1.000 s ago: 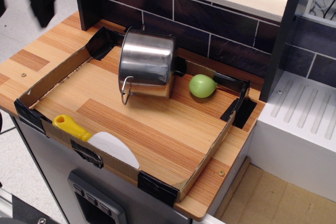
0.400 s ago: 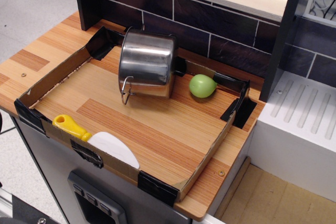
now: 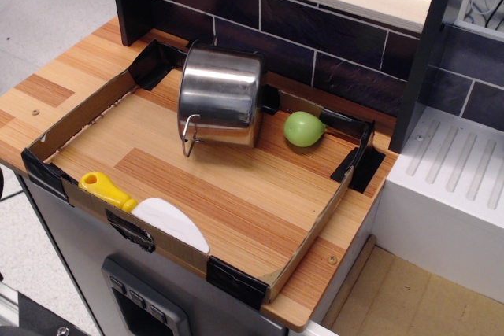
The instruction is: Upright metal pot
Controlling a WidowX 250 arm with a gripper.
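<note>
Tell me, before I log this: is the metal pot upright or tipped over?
Tipped: the metal pot rests on its side, curved wall against the wooden board.

One metal pot [image 3: 220, 96], one green fruit [image 3: 303, 128], one spatula [image 3: 146, 206]

no readable text, labels, or numbers

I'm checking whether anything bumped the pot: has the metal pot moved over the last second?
No. The metal pot lies on its side at the same spot against the black tape on the back wall, with the same gap to the green fruit.
</note>
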